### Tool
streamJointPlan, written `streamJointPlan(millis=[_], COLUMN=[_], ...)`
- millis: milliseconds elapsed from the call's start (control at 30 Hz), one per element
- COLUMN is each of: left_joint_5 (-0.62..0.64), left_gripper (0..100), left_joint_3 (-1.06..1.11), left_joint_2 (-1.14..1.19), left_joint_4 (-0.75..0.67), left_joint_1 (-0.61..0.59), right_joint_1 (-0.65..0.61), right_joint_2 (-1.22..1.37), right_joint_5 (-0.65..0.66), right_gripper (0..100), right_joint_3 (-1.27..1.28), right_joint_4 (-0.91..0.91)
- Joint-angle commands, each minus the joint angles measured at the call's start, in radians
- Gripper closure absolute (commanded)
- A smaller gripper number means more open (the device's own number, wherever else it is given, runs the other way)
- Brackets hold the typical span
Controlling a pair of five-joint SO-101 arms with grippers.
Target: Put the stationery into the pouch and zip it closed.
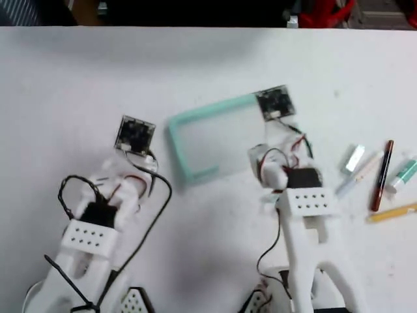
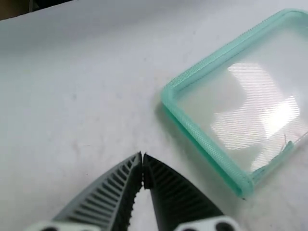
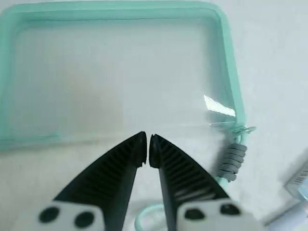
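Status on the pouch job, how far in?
Nothing done: the pouch is empty, the stationery lies on the table off to its side. Nothing in hand: left gripper and right gripper are both shut and empty, the right one above the pouch. Left: load every item, then zip.

No writing, label, number or sign can be read anywhere. The white-and-green plastic tube, lying among the pens well off to the outer side of the right pincer, may carry print, but it is too blurred to make out.
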Motion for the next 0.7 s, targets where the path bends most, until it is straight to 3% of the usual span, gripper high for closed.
streamJointPlan(millis=[0, 200, 333, 533, 667], left_joint_5=[-0.011, -0.011, -0.011, -0.011, -0.011], left_gripper=[97, 97, 97, 97, 97], left_joint_3=[-0.005, -0.005, -0.005, -0.005, -0.005], left_joint_2=[-0.021, -0.021, -0.018, -0.018, -0.019], left_joint_4=[-0.023, -0.021, -0.021, -0.018, -0.018], left_joint_1=[0.010, 0.010, 0.010, 0.010, 0.010], right_joint_1=[0.087, 0.249, 0.255, 0.285, 0.288], right_joint_2=[-0.015, 0.002, 0.170, 0.532, 0.704], right_joint_5=[-0.026, -0.232, -0.241, -0.250, -0.250], right_gripper=[97.1, 97.1, 97.1, 97.4, 97.4], right_joint_3=[-0.008, -0.006, -0.058, -0.405, -0.535], right_joint_4=[-0.068, -0.196, -0.309, -0.071, -0.048])
